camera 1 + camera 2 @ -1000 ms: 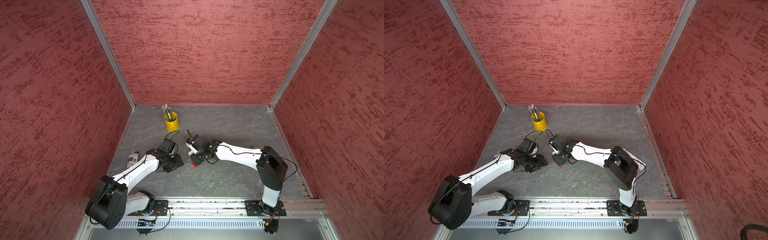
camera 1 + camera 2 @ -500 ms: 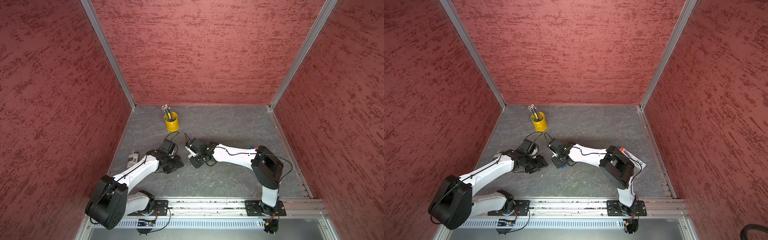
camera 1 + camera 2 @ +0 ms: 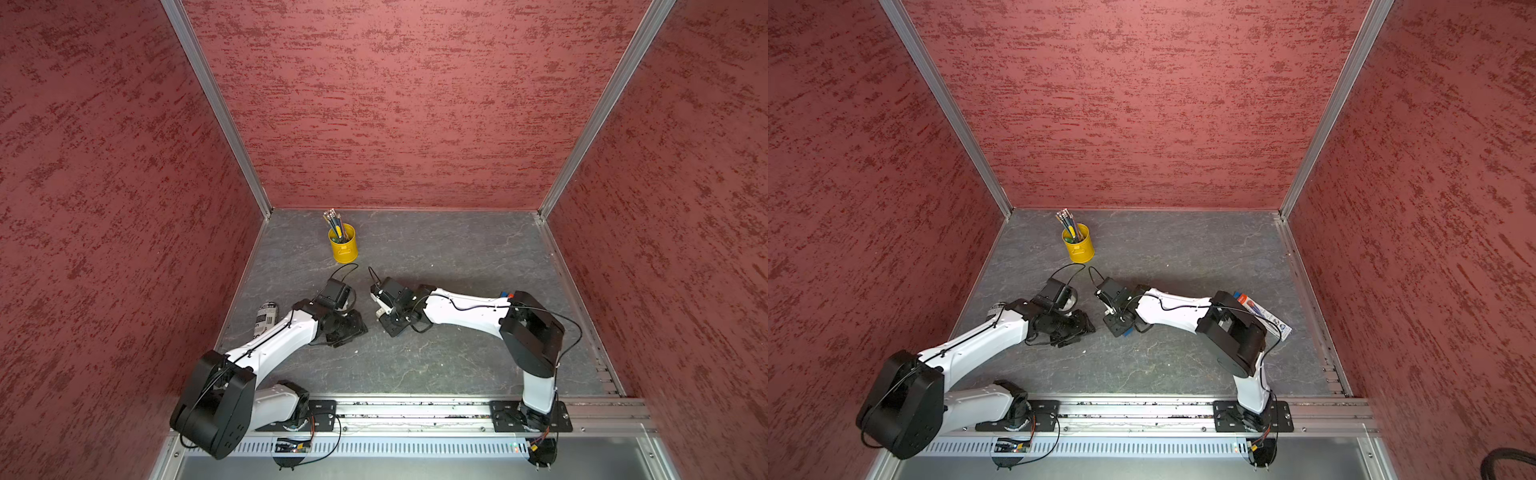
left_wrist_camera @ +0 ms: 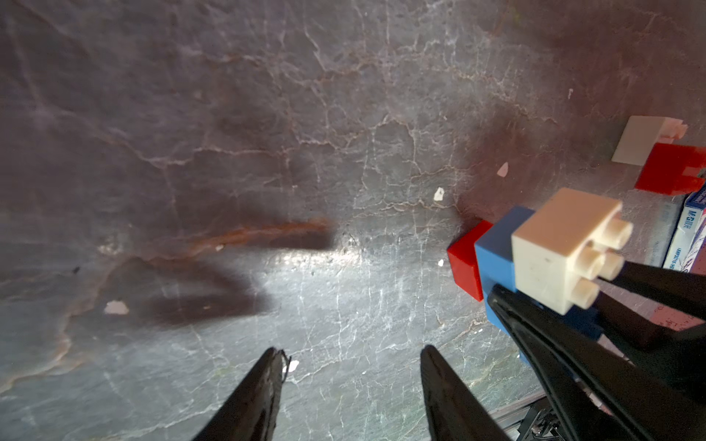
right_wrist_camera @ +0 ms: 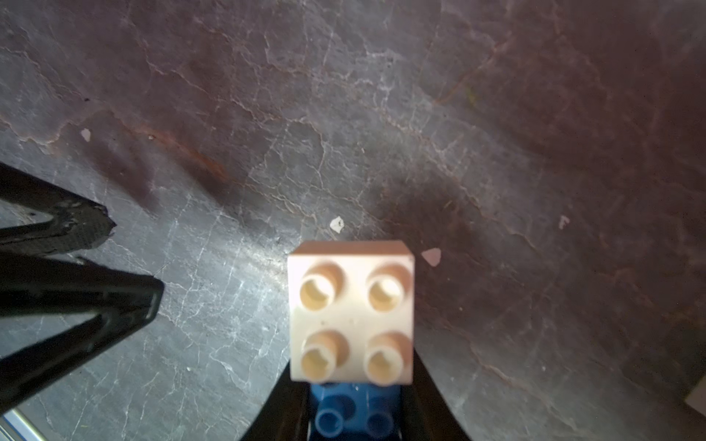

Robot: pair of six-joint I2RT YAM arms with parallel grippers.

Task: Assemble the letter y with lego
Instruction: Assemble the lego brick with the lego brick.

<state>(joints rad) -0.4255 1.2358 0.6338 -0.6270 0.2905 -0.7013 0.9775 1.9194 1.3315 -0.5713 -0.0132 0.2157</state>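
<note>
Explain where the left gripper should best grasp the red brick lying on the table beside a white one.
Probably the red brick by its two smooth side faces, from above: it seems to lie on its side, studs sideways, and the white brick crowds one edge.

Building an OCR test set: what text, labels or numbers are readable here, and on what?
"M": first letter on the printed box, left wrist view; the rest is blurred, and it is too small in a top view.
Label on the can: too small to read.
Lego bricks: no text visible.
</note>
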